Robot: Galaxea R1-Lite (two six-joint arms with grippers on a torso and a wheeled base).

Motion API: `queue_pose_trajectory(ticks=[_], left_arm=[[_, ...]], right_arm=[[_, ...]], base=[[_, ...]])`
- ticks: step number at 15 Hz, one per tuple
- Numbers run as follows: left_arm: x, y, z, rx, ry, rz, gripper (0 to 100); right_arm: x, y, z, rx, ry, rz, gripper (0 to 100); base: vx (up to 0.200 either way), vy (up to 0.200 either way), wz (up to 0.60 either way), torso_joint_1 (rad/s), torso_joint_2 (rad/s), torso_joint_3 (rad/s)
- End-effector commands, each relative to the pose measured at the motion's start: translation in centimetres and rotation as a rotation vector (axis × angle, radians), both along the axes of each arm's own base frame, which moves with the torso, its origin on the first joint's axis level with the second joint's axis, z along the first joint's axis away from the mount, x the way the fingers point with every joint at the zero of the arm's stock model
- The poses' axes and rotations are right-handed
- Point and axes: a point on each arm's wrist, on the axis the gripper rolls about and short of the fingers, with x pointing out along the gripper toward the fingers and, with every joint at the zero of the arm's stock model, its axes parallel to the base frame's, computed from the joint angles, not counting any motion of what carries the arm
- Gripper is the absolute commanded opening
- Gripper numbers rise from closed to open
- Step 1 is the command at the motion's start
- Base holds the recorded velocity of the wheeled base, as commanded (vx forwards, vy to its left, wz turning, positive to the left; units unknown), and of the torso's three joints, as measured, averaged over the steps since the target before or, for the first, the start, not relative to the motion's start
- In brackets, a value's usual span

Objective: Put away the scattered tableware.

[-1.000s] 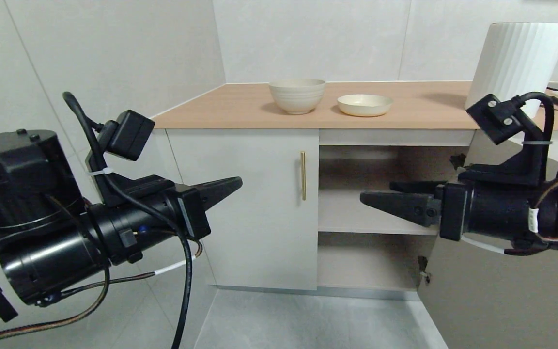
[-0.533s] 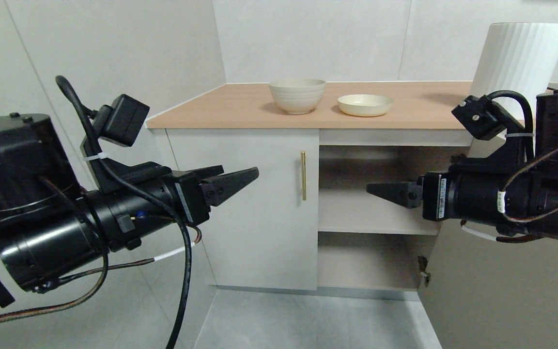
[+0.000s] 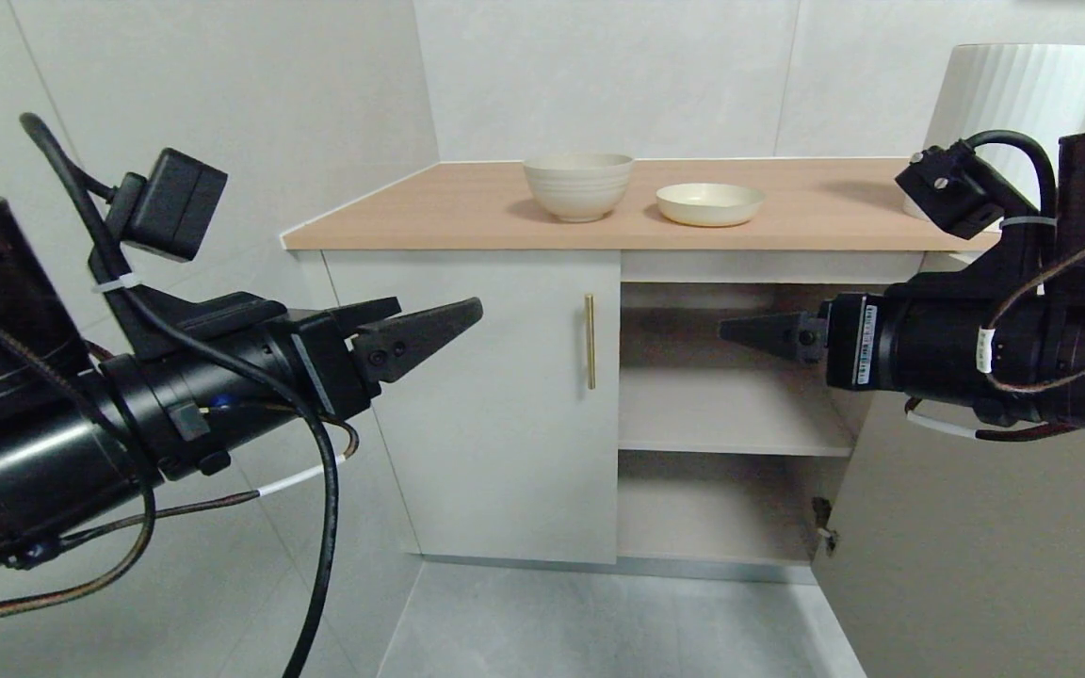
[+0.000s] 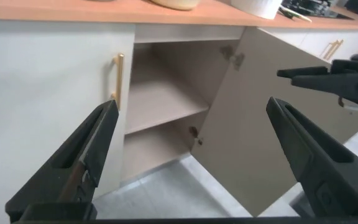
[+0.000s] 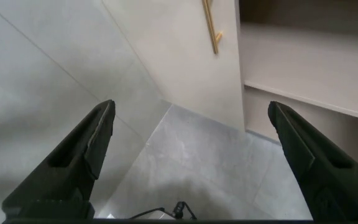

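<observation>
Obs.: the ribbed cream ceramic bowl (image 3: 578, 185) and the shallow cream dish (image 3: 709, 203) stand side by side, close but apart, on the light wooden countertop (image 3: 825, 212), towards its front edge. They sit above the seam between the two doors of the white cabinet (image 3: 477, 282). The bowl is seen from the side, so its inside is hidden. The dish's pale hollow shows nothing lying in it. A tall white ribbed cylinder (image 3: 1013, 94) stands at the counter's right end, partly behind the right arm; contents cannot be told. The closed left door (image 3: 495, 405) carries a brass bar handle (image 3: 590, 340) at its inner edge. The open right door (image 3: 957, 565) is swung out towards the robot. That exposes one compartment split by a shelf board (image 3: 731, 414), with a floor panel below. Both levels show bare board, so judged: nothing is stowed yet, and the door was presumably opened to receive the tableware. The left gripper (image 3: 439, 313) hangs in front of the closed door, below counter height, its fingers spread wide with nothing between them. The right gripper (image 3: 740, 331) hangs level with the upper opening, well in front of the shelf, likewise spread wide and carrying nothing. Both point roughly inward and forward, neither near the tableware. Judged: arms are in a ready pose. The bowl is nearer the left arm and the dish nearer the right, so each would need to rise above the counter edge before any grasp.
</observation>
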Motion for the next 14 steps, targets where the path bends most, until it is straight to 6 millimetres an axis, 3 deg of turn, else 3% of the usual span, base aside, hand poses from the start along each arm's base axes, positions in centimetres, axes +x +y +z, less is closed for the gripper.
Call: queue_pose_trajectory(ticks=[1,10,14], left_arm=[[0.1,0.2,0.1,-0.001,-0.002,0.006,100],[0.2,0.2,0.0,0.001,0.002,0.009,100],[0.2,0.2,-0.1,0.001,0.004,0.009,100]], right_arm=[[0.0,0.0,0.1,0.002,-0.002,0.001,100],[-0.2,0.0,-0.1,0.002,0.004,0.014,100],[-2.1,0.0,0.3,0.017,0.032,0.055,100]], base=[[0.200,0.000,0.00,0.007,0.00,0.002],[0.200,0.000,0.00,0.004,0.00,0.002],[0.200,0.000,0.00,0.000,0.00,0.001]])
